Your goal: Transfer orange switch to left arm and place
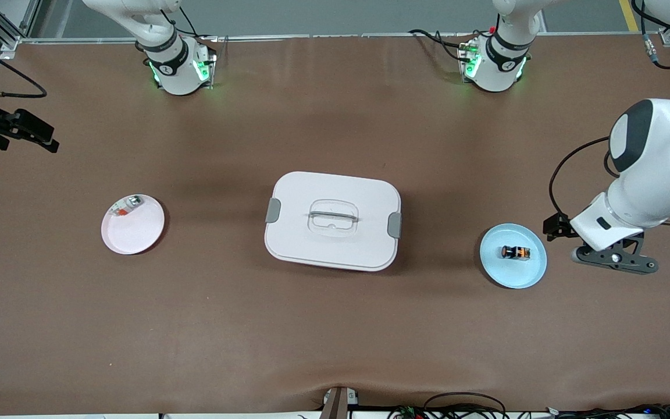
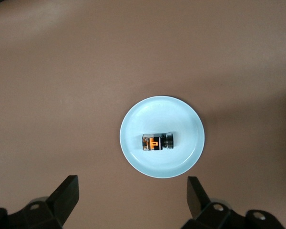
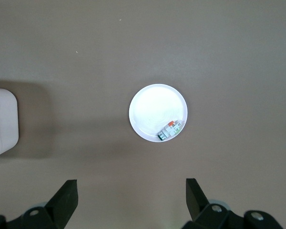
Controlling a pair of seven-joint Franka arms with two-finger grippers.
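Note:
The orange switch (image 1: 515, 252) lies on its side in the middle of a pale blue plate (image 1: 530, 276) toward the left arm's end of the table. It also shows in the left wrist view (image 2: 157, 142) on the same plate (image 2: 181, 119). My left gripper (image 1: 614, 259) hangs open and empty over bare table beside that plate; its open jaws show in the left wrist view (image 2: 132, 198). The white box (image 1: 332, 220) stands in the middle of the table, lid on. My right gripper (image 1: 24, 132) waits high over the right arm's end of the table, open and empty (image 3: 132, 198).
A pink plate (image 1: 134, 233) toward the right arm's end holds a small silvery-clear piece with a red bit (image 1: 128, 205); both show in the right wrist view (image 3: 152, 109), (image 3: 170, 130). The box's corner (image 3: 2, 119) also shows there. Cables lie along the table's near edge.

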